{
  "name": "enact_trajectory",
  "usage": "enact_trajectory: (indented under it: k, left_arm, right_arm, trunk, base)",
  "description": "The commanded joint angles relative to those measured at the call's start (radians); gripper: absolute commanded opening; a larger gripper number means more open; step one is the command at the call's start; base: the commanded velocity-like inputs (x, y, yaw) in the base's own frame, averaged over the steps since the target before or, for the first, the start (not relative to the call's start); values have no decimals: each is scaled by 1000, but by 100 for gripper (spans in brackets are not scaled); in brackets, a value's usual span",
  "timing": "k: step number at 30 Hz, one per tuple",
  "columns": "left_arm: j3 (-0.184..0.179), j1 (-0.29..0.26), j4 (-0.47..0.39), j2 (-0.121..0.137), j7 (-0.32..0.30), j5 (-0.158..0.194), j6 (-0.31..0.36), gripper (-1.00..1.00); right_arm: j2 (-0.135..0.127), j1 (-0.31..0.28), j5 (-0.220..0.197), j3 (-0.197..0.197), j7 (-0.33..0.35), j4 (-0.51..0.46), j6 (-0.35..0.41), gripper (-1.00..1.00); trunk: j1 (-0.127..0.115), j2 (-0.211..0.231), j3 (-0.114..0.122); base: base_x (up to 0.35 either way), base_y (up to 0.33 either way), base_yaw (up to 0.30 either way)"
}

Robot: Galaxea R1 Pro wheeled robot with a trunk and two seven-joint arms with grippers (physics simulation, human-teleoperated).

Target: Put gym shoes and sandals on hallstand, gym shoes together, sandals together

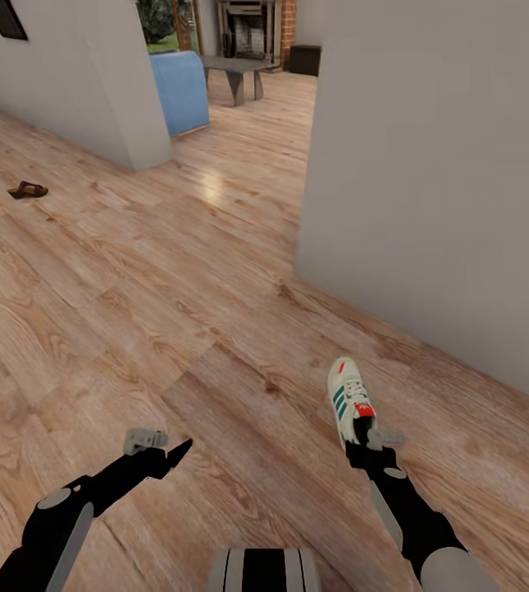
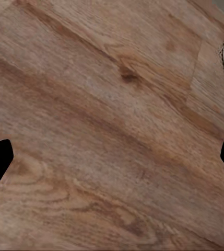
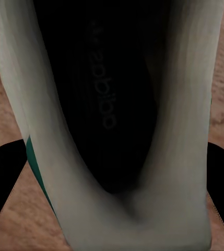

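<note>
One trainer (image 1: 350,400) is in hand: the right gripper (image 1: 368,437) is closed on its heel end, toe pointing away from the robot, and the right wrist view looks straight into the dark opening of the shoe (image 3: 112,104) with wood showing at either side. Whether the sole hangs clear of the floor (image 1: 174,329) or rests on it I cannot tell from these views. The left gripper (image 1: 169,456) is empty, its fingertips spread wide apart over bare planks; in the left wrist view a pale curved edge at the frame's border is probably that same trainer.

One sandal (image 1: 28,191) lies on the floor well away, ahead and to the left, near the foot of a white wall (image 1: 75,90). No rack is in sight, so nothing can be counted as placed; judging by this, the task is at an early stage, with one shoe gripped and at least this sandal waiting to be collected. The second trainer and second sandal are nowhere to be placed from these pictures.

Around the robot: a large grey wall (image 1: 437,181) rises close on the right, its corner just ahead of the held trainer, and that corner is what the right arm could clip when the base turns. Beyond, an opening leads past a blue sofa (image 1: 182,90) to a grey table (image 1: 239,70) and a brick fireplace (image 1: 252,29).
</note>
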Motion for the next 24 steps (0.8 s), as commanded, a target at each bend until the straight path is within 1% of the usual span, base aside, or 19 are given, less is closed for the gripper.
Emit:
enact_trajectory:
  k: [1,3,5,7,8,10,11,13,14,15,17,18,19,20,24]
  left_arm:
    - [12,4,6,0,-2,6,-6,100]
    - [38,16,26,0,-1,-3,-45,100]
    - [52,26,40,0,-1,-8,-66,100]
    - [77,44,65,0,-1,-14,-90,100]
    - [100,55,83,0,0,-16,-104,100]
    - [127,64,103,0,0,-17,-119,100]
    - [156,70,127,-1,-1,-18,-140,100]
    - [185,75,155,-1,-2,-19,-169,100]
    - [198,76,170,-2,-2,-19,-185,100]
    - [222,78,201,-2,-2,-19,-220,100]
    - [241,80,235,-3,-2,-20,-256,100]
    - [254,81,269,-3,-1,-21,-291,100]
    - [258,81,286,-4,-1,-21,-307,100]
    - [265,82,319,-4,-1,-23,-337,100]
    - [273,84,399,-4,0,-25,-406,100]
  right_arm:
    - [-1,0,-7,2,-4,-2,5,-100]
    - [-4,0,-7,2,-3,-2,6,-100]
    - [-7,0,-6,2,-3,-1,6,-100]
    - [-10,0,0,3,-2,-1,6,-100]
    - [-11,1,13,3,-2,-1,5,-100]
    - [-12,2,35,3,-2,-1,1,-100]
    - [-13,7,65,3,-2,0,-8,-100]
    - [-13,14,98,3,-2,1,-24,-100]
    - [-13,26,129,2,-2,2,-47,-100]
    - [-14,33,143,2,-3,4,-60,-100]
    - [-13,48,165,2,-3,9,-88,-100]
    - [-13,64,179,2,-3,14,-117,-100]
    - [-13,72,184,2,-3,17,-132,-100]
    - [-13,86,192,2,-3,25,-160,-100]
    - [-13,117,201,2,-3,51,-220,-100]
  trunk:
    - [-1,0,5]
    - [-1,1,16]
    - [-2,1,26]
    - [-3,1,37]
    - [-4,2,43]
    - [-5,2,53]
    - [-5,2,59]
    - [-6,3,70]
    - [-6,3,75]
    - [-7,3,81]
    - [-8,4,91]
    - [-8,4,97]
    - [-9,4,102]
    - [-9,4,108]
    - [-11,5,129]
  base:
    - [0,0,0]
    - [0,0,0]
    - [0,0,0]
    - [0,0,0]
    - [0,0,0]
    - [0,0,0]
    - [0,0,0]
    - [0,0,0]
    - [0,0,0]
    - [0,0,0]
    - [0,0,0]
    - [0,0,0]
    - [0,0,0]
    - [0,0,0]
    - [0,0,0]
